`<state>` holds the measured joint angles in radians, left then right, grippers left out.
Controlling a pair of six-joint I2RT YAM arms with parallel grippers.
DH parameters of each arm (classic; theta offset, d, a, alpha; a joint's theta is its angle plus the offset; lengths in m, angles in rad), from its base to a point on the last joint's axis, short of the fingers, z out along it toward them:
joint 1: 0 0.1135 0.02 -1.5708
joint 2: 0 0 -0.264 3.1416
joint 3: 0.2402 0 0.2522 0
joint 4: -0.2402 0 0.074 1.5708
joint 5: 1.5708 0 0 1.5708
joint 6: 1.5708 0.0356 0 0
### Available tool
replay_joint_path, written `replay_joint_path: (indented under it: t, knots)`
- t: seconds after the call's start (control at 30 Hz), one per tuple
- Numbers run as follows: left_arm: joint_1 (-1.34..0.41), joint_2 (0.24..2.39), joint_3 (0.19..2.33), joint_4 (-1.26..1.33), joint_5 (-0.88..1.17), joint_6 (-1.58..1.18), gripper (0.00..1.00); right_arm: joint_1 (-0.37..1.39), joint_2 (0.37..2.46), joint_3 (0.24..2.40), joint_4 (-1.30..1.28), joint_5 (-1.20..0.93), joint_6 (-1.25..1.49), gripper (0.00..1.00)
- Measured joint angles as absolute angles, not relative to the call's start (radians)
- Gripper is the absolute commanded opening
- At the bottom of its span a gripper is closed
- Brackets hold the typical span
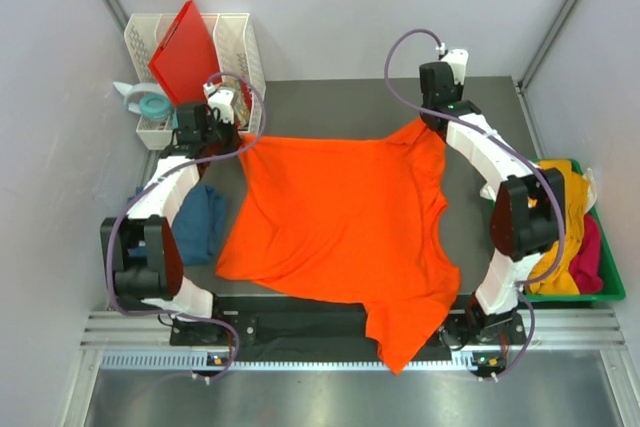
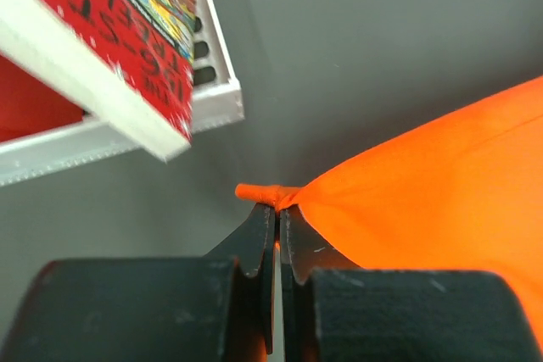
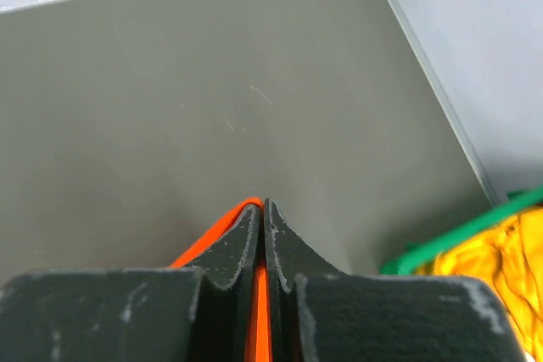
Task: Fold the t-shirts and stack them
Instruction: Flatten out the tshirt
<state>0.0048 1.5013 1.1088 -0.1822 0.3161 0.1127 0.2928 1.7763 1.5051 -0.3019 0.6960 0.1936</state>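
A bright orange t-shirt (image 1: pixel 340 227) is stretched out over the grey table (image 1: pixel 330 107), its lower part hanging past the near edge. My left gripper (image 1: pixel 240 137) is shut on its far left corner; in the left wrist view the cloth (image 2: pixel 424 175) bunches at the closed tips (image 2: pixel 277 207). My right gripper (image 1: pixel 432 123) is shut on the far right corner, with orange cloth (image 3: pixel 222 225) pinched between the closed tips (image 3: pixel 262 205). A dark teal-blue t-shirt (image 1: pixel 200 222) lies folded at the left, under the left arm. Mustard-yellow and pink t-shirts (image 1: pixel 575 242) lie in a green bin.
A white rack (image 1: pixel 235 47) at the back left holds a stiff red board (image 1: pixel 185 52) (image 2: pixel 127 31), close above the left gripper. A tape roll (image 1: pixel 150 102) sits beside it. The green bin (image 1: pixel 605 292) stands at the right edge (image 3: pixel 441 247).
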Motion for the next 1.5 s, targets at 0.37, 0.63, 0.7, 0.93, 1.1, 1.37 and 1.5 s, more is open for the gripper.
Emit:
replay_joint_path:
  t: [0.37,0.63,0.7,0.93,1.1,1.37,1.5]
  knots:
    - [-0.081,1.760,1.316,-0.110,0.252,0.146,0.00,0.272,2.048,1.831,-0.308,0.699,0.126,0.00]
    - [-0.098,1.907,1.459,-0.081,0.187,0.150,0.00,0.243,2.174,2.017,-0.334,0.694,0.109,0.00]
    - [-0.099,1.941,1.498,-0.079,0.165,0.150,0.00,0.239,2.207,2.072,-0.333,0.689,0.107,0.00]
    - [-0.107,2.072,1.671,-0.076,0.122,0.152,0.00,0.231,2.295,2.196,-0.337,0.668,0.109,0.00]
    - [-0.117,2.176,1.800,-0.078,0.109,0.145,0.00,0.225,2.331,2.209,-0.340,0.655,0.109,0.00]
    - [-0.141,2.238,1.859,-0.086,0.084,0.136,0.00,0.213,2.349,2.209,-0.346,0.638,0.117,0.00]
    - [-0.148,2.238,1.856,-0.084,0.080,0.129,0.00,0.215,2.312,2.149,-0.342,0.639,0.126,0.00]
